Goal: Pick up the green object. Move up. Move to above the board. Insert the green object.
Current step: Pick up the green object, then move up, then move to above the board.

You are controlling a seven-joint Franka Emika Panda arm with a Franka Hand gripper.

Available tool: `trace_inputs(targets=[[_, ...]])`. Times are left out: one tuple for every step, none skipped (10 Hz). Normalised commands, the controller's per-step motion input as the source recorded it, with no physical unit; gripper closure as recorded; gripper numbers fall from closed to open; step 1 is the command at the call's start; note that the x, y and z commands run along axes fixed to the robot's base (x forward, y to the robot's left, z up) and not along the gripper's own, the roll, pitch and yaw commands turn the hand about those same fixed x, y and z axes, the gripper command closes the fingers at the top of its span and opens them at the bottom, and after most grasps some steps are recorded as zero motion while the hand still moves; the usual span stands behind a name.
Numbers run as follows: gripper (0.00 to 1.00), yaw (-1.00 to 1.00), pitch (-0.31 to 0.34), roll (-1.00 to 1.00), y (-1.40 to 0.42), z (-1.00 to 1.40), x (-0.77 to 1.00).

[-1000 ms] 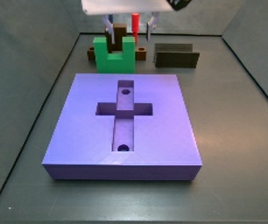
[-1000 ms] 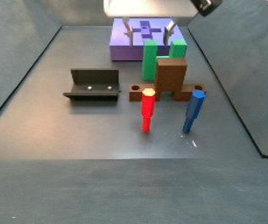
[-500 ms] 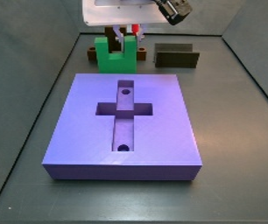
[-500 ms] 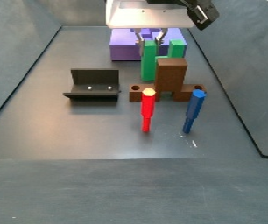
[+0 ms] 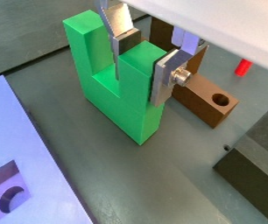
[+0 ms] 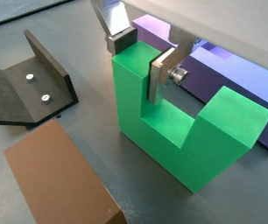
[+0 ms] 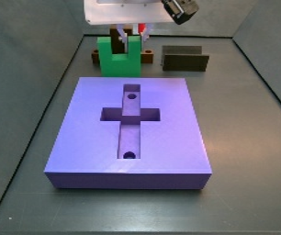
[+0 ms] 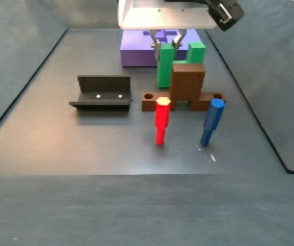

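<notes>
Pincer [image 5: 143, 63] plates straddle one prong of the green object [image 5: 116, 83], pads apparently touching it, so it looks clamped, though firmness cannot be judged. Piece stands upright on the worktop [image 5: 160, 175], just beside the brown block [image 5: 207, 101] and well short of the board [image 7: 130, 128]. A one-prong grip could let it twist on lifting, or knock that block. Fingertips are visible in both side views.

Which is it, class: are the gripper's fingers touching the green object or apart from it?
Touching. In both wrist views the gripper straddles one prong of the green object, and a finger's pad lies flat against it, no gap showing.
</notes>
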Motion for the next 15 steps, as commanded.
trace_inputs(targets=[[1.00,0.00,0.000,0.00,0.00,0.00,0.00],[1.00,0.00,0.000,0.00,0.00,0.00,0.00],[1.00,0.00,0.000,0.00,0.00,0.00,0.00],[1.00,0.00,0.000,0.00,0.00,0.00,0.00],[1.00,0.00,0.000,0.00,0.00,0.00,0.00],[1.00,0.00,0.000,0.00,0.00,0.00,0.00],[1.00,0.00,0.000,0.00,0.00,0.00,0.00],[1.00,0.00,0.000,0.00,0.00,0.00,0.00],[1.00,0.00,0.000,0.00,0.00,0.00,0.00],[1.00,0.00,0.000,0.00,0.00,0.83,0.00],[1.00,-0.05,0.045,0.00,0.00,0.74,-0.04],[1.00,-0.05,0.060,0.00,0.00,0.53,-0.05],[1.00,-0.04,0.030,0.00,0.01,0.25,-0.01],[1.00,0.00,0.000,0.00,0.00,1.40,0.00],[1.00,0.01,0.005,0.00,0.00,1.40,-0.01]])
